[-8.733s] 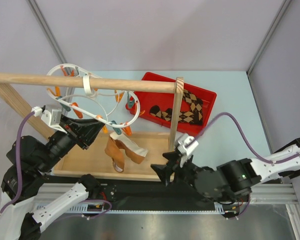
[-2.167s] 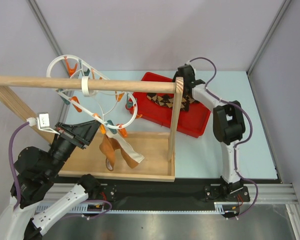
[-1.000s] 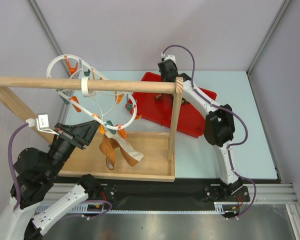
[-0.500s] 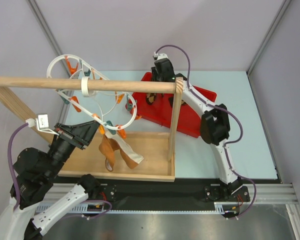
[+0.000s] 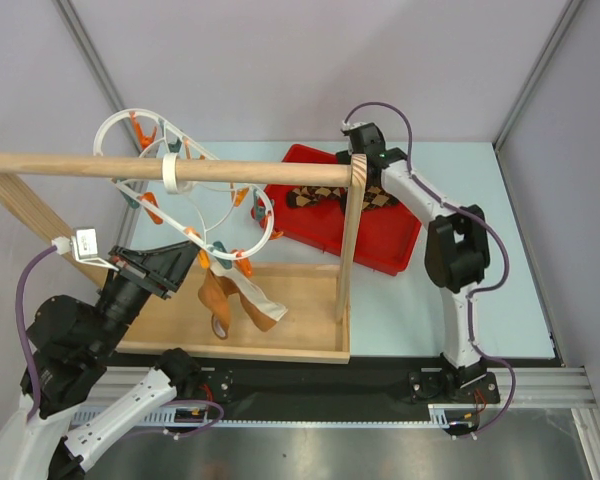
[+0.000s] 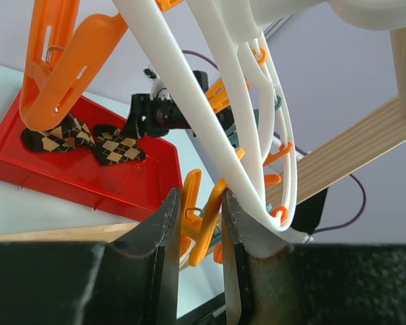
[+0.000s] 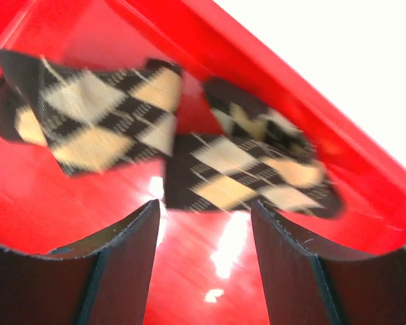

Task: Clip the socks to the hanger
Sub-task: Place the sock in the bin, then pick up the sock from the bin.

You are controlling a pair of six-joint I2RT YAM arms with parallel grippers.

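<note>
Shifted right with right claw open over two socks in one red tray; gripping hanger with left claw

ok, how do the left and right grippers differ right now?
The left gripper is closed on an orange peg of the hanger; the right gripper is open and empty. The left is at the hanger; the right hovers over the argyle socks in the red tray. Both are dark and two-fingered.
</note>
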